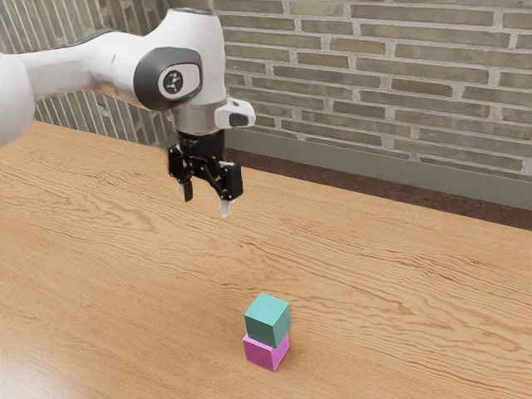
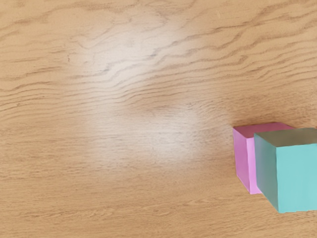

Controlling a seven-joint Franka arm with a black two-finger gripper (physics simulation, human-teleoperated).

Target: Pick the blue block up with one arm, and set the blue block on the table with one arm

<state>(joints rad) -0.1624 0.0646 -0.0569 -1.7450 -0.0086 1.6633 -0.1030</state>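
Blue block: one side cut off by the wrist view's edge. Pink block: top mostly hidden under blue block. Arm: base end beyond the exterior view's left edge; emblem too small to read. Table: cropped, both views.

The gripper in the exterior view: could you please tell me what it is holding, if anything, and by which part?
Nothing is held: the gripper is open, its fingers apart, and the blue block rests atop the pink block.
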